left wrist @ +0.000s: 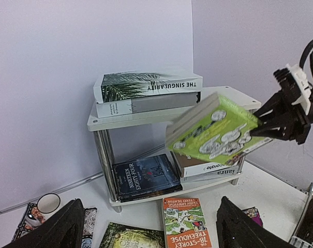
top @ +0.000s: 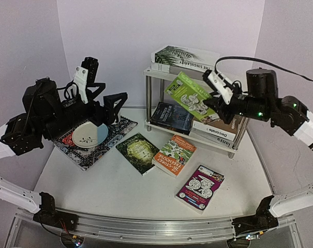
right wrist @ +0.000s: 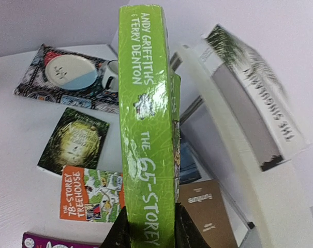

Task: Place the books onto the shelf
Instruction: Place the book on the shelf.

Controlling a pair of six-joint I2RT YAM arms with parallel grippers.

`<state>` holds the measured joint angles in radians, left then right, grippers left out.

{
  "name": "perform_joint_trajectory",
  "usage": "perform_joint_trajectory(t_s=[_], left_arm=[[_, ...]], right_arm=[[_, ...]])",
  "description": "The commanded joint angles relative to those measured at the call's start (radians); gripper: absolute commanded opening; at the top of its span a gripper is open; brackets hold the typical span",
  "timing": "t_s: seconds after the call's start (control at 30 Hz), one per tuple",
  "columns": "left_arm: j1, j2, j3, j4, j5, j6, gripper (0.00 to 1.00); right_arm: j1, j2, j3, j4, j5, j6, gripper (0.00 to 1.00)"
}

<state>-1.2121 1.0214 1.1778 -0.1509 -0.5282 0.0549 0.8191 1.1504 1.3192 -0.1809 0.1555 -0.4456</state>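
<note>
Right hand (top: pixel 213 102) pinches the lime green book (top: pixel 190 95), tilted in mid-air before the shelf (top: pixel 152 72); left hand (left wrist: pixel 151 230) spread wide near the table's (top: pixel 94 191) left edge.

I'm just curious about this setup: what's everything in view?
shelf: one, white, metal legs, back of table
palm-leaf book: one, white, top tier
grey book: one, grey, beneath it
dark book: one, blackish, lower tier left
stacked books: several, brown-white, lower tier right
lime green book: one, held before shelf
dark green book, orange book, magenta book: one each, on table
placemat: one, black-red, table's left
plate: one, white-blue, on placemat
cup: one, white, beside plate
left gripper: black, open, near placemat
right gripper: black, shut on lime green book
</note>
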Motion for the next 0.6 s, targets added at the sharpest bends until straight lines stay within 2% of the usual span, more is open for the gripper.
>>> perform_joint_trajectory(t_s=[0.0, 0.17, 0.27, 0.4, 0.57], left_arm=[[-0.001, -0.016, 0.006, 0.021, -0.030, -0.027, 0.89], [0.000, -0.019, -0.023, 0.035, -0.046, -0.022, 0.89], [-0.001, -0.014, -0.024, 0.037, -0.041, -0.026, 0.89], [-0.001, -0.011, -0.023, 0.039, -0.037, -0.029, 0.89], [-0.001, -0.011, -0.030, 0.045, -0.035, -0.025, 0.89]], right_arm=[[0.001, -0.096, 0.122, 0.144, 0.252, 0.010, 0.00], [0.000, -0.107, 0.196, 0.210, 0.428, -0.039, 0.00], [0.000, -0.105, 0.230, 0.235, 0.479, -0.089, 0.00], [0.000, -0.094, 0.231, 0.286, 0.472, -0.291, 0.00], [0.000, -0.063, 0.249, 0.299, 0.547, -0.568, 0.00]])
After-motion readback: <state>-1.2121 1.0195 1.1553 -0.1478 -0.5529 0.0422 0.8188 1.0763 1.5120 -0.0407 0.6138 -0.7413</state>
